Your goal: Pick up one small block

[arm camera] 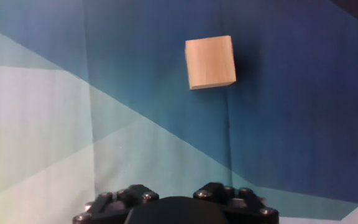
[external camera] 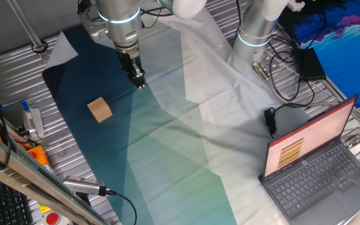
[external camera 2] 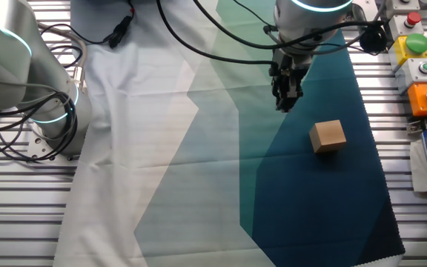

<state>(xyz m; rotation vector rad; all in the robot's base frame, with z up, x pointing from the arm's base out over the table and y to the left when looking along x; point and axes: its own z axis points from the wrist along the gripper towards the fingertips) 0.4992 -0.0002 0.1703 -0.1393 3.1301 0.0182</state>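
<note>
We're in approach; gripper (external camera: 139, 82) fingers look closed, holding nothing; next open, centre over small block (external camera: 99, 109).

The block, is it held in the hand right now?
No, the block lies alone on the blue cloth, apart from the hand, which hangs above the cloth beside it.

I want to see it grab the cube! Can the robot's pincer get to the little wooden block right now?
Probably yes. The small block sits alone on the dark blue cloth, with nothing on or beside it. The pincer hangs off to one side, not touching it, and the cloth between them is bare.
</note>
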